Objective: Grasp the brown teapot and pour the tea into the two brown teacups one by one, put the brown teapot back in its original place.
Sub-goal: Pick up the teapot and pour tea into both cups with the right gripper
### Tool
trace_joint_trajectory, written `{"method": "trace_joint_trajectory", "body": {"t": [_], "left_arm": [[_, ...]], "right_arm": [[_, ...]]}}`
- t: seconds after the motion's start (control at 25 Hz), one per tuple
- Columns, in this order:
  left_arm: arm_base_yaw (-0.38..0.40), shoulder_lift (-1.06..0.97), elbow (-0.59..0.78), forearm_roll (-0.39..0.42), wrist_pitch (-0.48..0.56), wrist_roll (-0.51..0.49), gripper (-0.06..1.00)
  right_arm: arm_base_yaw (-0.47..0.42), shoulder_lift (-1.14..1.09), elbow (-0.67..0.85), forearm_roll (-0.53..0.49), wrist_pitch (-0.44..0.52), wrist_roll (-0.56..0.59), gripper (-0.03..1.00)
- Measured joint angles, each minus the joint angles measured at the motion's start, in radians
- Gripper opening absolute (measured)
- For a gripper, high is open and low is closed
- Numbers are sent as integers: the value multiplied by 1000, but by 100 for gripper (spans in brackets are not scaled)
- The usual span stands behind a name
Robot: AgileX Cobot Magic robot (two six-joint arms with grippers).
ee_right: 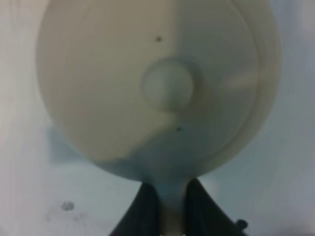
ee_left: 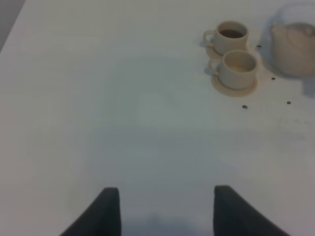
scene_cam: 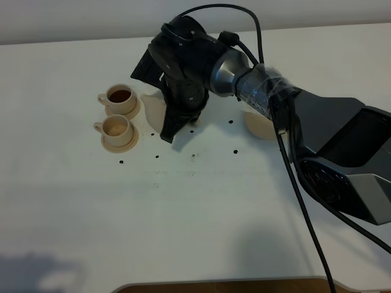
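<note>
teapot (ee_right: 157,88) handle in right hand (ee_right: 172,187), wrist view only

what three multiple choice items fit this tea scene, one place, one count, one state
1. Where is the brown teapot? A on its saucer B in the right gripper C tipped over, loose
2. Of the far teacup and near teacup, how many hold dark tea? A none B one C two
3. The left gripper is: A open B shut on a cup C shut on a lid
Key: B, gripped by its handle; B, only the far one is dark; A, jaws apart, nothing between.
</note>
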Motion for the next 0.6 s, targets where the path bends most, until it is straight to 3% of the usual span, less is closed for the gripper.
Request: {"method": "trace_joint_trajectory", "body": {"t": [0.16, 0.4, 0.6], "left_arm": [[0, 0, 0, 0, 0, 0, 46], [0, 0, 0, 0, 0, 0, 46], [0, 0, 0, 0, 0, 0, 46]], "right_arm": [[22, -34, 0, -73, 2, 0, 12], [128, -61, 0, -291, 2, 14, 12], [200, -61, 0, -363, 1, 37, 12]]}}
